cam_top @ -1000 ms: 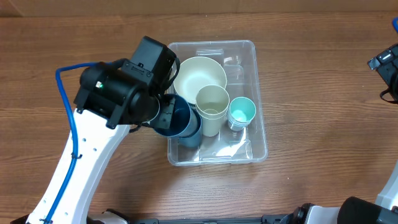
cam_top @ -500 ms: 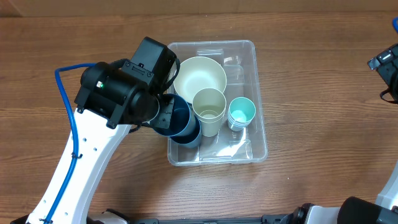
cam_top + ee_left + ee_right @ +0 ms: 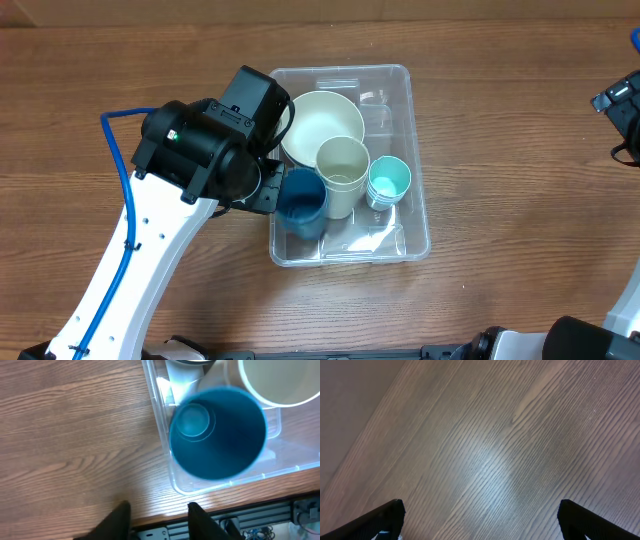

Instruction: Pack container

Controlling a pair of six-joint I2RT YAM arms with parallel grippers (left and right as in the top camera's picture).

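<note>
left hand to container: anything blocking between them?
Nothing visible. The open left hand hangs just outside the container, with only table between them; the blue cup sits inside.

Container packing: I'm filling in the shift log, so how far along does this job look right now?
Done: the container holds a cream bowl, a cream cup, a teal cup and a blue cup. In hand: nothing; the left gripper is open, off the blue cup, the right gripper open over bare table. Left: no loose item shows outside, so probably only withdrawing the left gripper.
</note>
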